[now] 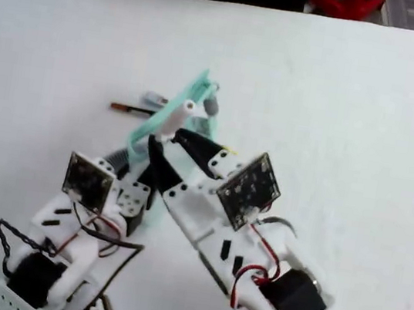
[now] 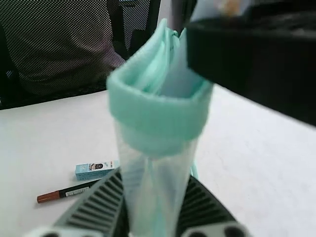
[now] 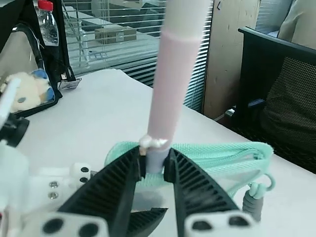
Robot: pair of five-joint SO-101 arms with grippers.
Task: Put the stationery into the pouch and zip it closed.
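Pouch (image 2: pixel 158 123) — white pen (image 3: pixel 173 74) over it, marker (image 2: pixel 64 193) nearby

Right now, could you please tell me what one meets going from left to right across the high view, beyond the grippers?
The brown pen → pale pen → grey zip pull; the mint pouch overlaps these.

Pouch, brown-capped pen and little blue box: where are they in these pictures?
pouch (image 2: pixel 158 116), left wrist view, its green rim.
brown-capped pen (image 2: pixel 69 192), left wrist view, mid-barrel.
little blue box (image 2: pixel 96 170), left wrist view, its side face.
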